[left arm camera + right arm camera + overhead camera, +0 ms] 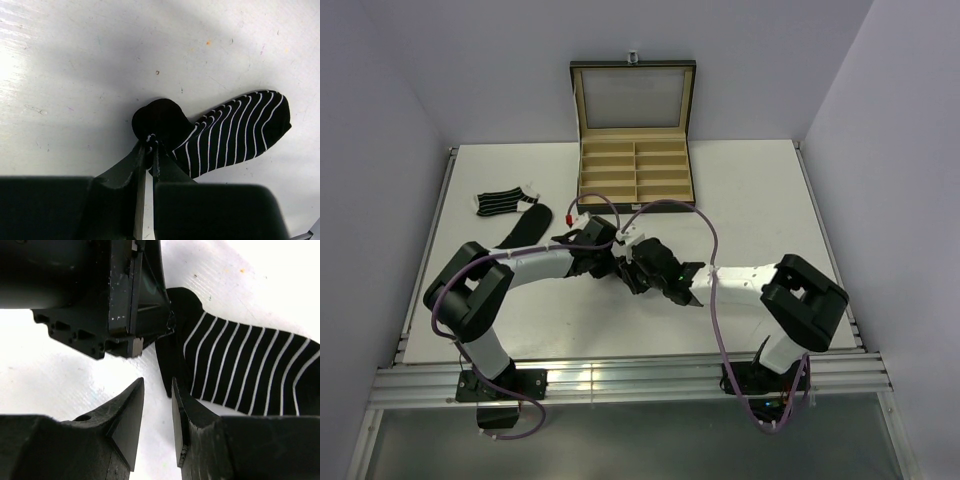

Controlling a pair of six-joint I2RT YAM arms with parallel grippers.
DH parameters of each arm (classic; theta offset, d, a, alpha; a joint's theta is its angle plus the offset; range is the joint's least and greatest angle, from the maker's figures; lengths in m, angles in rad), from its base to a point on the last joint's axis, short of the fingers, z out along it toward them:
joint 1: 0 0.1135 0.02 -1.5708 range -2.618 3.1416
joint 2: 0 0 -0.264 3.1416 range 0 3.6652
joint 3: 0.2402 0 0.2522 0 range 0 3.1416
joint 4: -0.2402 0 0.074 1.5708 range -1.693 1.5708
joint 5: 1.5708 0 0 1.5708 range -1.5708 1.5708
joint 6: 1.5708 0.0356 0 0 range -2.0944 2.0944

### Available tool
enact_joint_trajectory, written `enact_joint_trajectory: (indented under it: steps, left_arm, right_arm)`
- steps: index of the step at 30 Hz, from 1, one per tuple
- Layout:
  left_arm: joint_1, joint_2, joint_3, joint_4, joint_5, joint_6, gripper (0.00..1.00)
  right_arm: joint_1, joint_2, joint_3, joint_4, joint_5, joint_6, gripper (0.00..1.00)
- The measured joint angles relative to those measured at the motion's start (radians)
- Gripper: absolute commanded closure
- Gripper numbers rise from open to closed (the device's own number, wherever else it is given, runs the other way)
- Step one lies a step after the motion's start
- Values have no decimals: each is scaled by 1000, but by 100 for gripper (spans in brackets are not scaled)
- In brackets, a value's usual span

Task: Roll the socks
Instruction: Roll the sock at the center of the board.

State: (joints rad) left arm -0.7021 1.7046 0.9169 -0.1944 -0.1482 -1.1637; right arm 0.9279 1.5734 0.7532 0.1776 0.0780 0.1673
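The left hand [149, 145] is pinched tight, with barely a slit between its fingers, and grips the dark cuff end of a striped sock [235, 131]. That end is bunched into a black lump right at the fingertips. The rest of the sock lies flat on the worktop [750, 200], stretching away to the right in the left wrist view, its thin white lines running across it. The right hand [157, 410] sits just beside it, facing the left hand across the cuff. Its jaws stand narrowly apart with bare white surface showing through the gap and nothing between them. Its right finger lies at the sock's edge, though I cannot tell whether it touches the fabric. From above, both hands meet near the middle of the worktop and hide that sock almost entirely. Over on the left of the surface a second striped sock [500, 204] lies flat, and a plain black sock [528, 228] lies touching it on its right, reaching towards the left arm. At the far middle a black box [636, 172] with tan-lined compartments stands open, its lid upright. The worktop is white and scuffed, pale walls [500, 70] close it in on three sides, and a metal rail [620, 382] runs along the near edge.
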Motion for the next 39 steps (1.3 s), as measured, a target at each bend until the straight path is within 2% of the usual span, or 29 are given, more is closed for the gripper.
enact_joint_trajectory:
  steps: [13,39]
  left_arm:
    - [24,5,0,-2,25,-19,99]
    - [74,21,8,16,64,-35,100]
  right_arm:
    - [1,123,53,53,10,-9,65]
    - [-18,224,183,-85,19,9,62]
